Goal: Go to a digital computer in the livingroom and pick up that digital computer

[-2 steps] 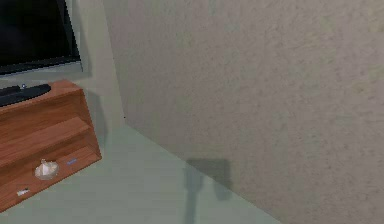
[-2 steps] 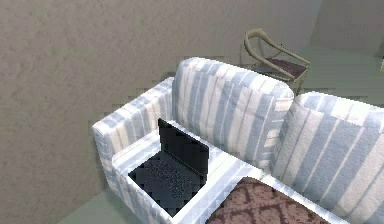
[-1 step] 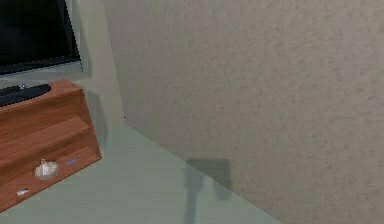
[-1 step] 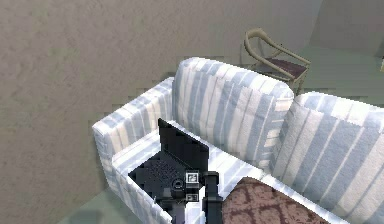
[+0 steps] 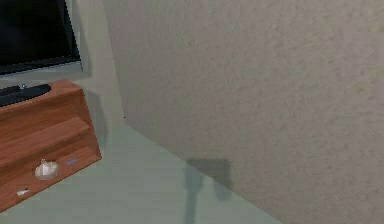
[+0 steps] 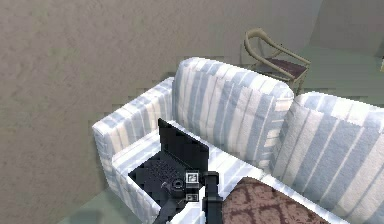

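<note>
Livingroom sofa (image 6: 235,100) seat comes first: the gripper (image 6: 168,205) is at the laptop (image 6: 180,152), likely lined up for a grasp. The laptop lies there lid up beside the armrest (image 6: 125,125), and I cannot tell whether the gripper holds anything. Behind the sofa stands a wooden chair (image 6: 272,52).

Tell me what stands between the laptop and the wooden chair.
In the arm side view, the striped sofa back rises between the laptop on the seat and the chair beyond it.
</note>
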You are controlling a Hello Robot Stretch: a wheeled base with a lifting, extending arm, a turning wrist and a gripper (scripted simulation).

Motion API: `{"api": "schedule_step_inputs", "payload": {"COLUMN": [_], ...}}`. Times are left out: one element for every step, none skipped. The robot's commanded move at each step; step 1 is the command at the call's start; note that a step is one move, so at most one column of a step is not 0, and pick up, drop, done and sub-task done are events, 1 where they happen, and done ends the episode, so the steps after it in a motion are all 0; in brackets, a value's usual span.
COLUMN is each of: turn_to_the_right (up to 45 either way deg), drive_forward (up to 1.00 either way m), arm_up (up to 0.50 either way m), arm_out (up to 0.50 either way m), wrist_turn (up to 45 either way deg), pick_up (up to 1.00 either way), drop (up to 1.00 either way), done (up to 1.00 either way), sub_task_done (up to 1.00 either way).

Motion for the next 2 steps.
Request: {"api": "schedule_step_inputs", "payload": {"turn_to_the_right": [0.0,0.0], "drive_forward": [0.0,0.0], "arm_up": [0.0,0.0], "arm_out": [0.0,0.0], "wrist_turn": [45.0,45.0], "pick_up": [0.0,0.0], "drop": [0.0,0.0], "done": [0.0,0.0], "sub_task_done": [0.0,0.0]}}
